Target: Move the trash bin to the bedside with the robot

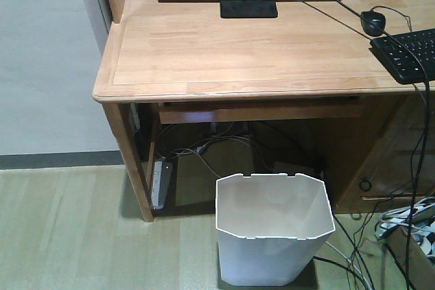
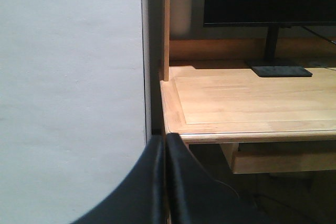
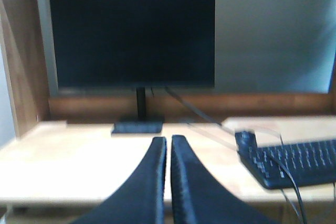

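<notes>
Trash bin [image 1: 272, 236] on floor just in front of desk [image 1: 238, 52], empty so light, thin flexy plastic, pinch one wall at rim; left hand [image 2: 166, 139] & right hand [image 3: 168, 140] both pinched closed w/ nothing held (right view blurry, so prob).

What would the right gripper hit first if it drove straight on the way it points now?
Likely the black flat-screen monitor or its stand, on the light wooden desk. The shut right gripper points across the desktop toward it; depth is unclear.
</notes>
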`<state>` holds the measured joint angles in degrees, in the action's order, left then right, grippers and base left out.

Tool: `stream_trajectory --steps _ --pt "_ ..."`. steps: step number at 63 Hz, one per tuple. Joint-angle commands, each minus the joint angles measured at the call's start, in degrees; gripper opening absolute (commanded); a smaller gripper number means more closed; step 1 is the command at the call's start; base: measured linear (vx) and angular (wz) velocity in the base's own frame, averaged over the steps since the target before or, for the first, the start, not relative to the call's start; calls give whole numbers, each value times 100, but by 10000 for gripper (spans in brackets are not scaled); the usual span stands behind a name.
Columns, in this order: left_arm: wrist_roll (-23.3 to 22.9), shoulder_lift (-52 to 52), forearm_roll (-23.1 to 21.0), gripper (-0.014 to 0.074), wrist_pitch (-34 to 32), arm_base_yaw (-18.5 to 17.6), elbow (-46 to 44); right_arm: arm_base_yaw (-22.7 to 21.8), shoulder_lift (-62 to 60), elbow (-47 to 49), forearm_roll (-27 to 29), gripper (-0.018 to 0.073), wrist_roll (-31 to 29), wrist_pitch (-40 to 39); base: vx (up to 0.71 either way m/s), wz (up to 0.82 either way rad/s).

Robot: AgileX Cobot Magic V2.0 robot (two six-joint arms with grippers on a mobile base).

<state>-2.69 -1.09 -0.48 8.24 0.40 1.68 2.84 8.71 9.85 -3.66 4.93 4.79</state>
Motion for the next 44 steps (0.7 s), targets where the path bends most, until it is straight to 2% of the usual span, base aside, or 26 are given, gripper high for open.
stream_trajectory --steps 1,10,18,44 --pt "-53 -55 -47 -6 -405 -18 158 -30 711 696 -31 -3 -51 227 0 0" --pt "-53 -55 -47 -6 -405 -18 158 -30 1686 1439 61 -3 -51 1457 0 0" --pt "-53 -55 -47 -6 -405 -18 158 -30 2252 1773 103 -3 -51 2198 0 0" --pt "-53 -55 -47 -6 -405 -18 158 -30 2884 1746 52 13 8 2286 0 0"
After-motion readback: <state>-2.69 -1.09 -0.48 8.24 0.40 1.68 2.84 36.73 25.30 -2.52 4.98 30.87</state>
